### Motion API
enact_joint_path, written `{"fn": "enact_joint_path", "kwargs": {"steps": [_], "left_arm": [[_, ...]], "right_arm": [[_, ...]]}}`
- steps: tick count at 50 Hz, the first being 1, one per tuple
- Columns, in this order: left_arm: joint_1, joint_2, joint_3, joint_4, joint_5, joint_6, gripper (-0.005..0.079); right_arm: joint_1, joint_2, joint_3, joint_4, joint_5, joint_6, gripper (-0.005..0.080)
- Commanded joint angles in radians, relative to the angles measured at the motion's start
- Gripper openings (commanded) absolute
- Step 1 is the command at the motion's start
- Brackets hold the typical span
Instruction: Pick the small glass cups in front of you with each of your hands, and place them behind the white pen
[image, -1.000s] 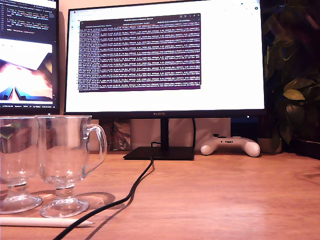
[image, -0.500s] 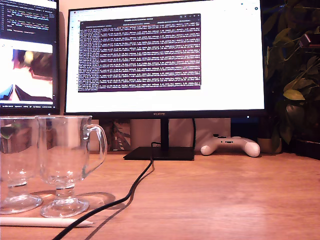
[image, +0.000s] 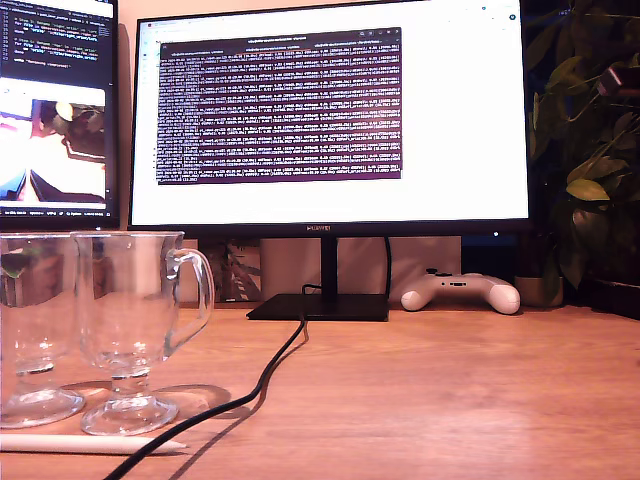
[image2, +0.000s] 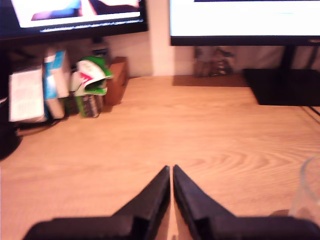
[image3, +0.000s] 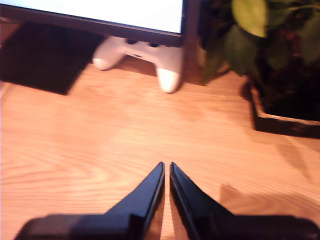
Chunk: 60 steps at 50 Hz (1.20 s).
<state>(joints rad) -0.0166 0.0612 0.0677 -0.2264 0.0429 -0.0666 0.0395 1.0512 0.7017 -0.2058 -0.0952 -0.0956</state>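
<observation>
A: What differs from the earlier exterior frames?
B: The picture on the side monitor (image: 55, 110), upper left of the exterior view, the text on the main monitor, and the dark gripper part at upper right. Cups, pen and cable are unmoved.

A: Status, near to far?
B: The white pen (image: 90, 443) lies at lower left; the black cable (image: 255, 385) crosses its tip. Just behind it stand the first glass cup (image: 135, 320) and second glass cup (image: 30, 330), both empty and upright. Farther back: white controller (image: 460, 291), main monitor (image: 330, 120).

A: Jaws?
B: My first gripper (image2: 171, 172) and my second gripper (image3: 166, 169) are both pinched nearly together, holding nothing, above bare desk (image2: 200, 130).
</observation>
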Motion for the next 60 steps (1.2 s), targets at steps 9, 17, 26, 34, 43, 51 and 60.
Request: {"fn": "enact_joint_path", "kwargs": {"steps": [9,17,26,34,43,51,60], "left_arm": [[0.003,-0.074,-0.035,-0.054,0.000,-0.019,-0.0021],[0.003,-0.074,-0.040,-0.076,-0.007,-0.042,-0.0021],[0.003,-0.074,-0.040,-0.109,-0.001,-0.076,-0.0021],[0.003,-0.074,-0.040,-0.119,0.003,-0.090,-0.0021],[0.003,-0.074,-0.040,-0.119,0.003,-0.090,-0.0021],[0.003,-0.074,-0.040,-0.119,0.002,-0.090,-0.0021],[0.003,-0.074,-0.040,-0.119,0.002,-0.090,-0.0021]], "right_arm": [[-0.011,-0.016,-0.014,0.037,-0.003,0.003,-0.0011],[-0.063,-0.024,-0.024,0.060,-0.004,0.013,-0.0011],[-0.132,-0.082,-0.078,0.096,-0.082,0.021,-0.0011],[-0.167,-0.151,-0.146,0.106,-0.127,0.023,-0.0011],[-0.165,-0.246,-0.275,0.176,-0.143,0.071,-0.0011],[-0.156,-0.360,-0.410,0.272,-0.145,0.126,-0.0011],[-0.135,-0.482,-0.524,0.277,-0.167,0.117,-0.0011]]}}
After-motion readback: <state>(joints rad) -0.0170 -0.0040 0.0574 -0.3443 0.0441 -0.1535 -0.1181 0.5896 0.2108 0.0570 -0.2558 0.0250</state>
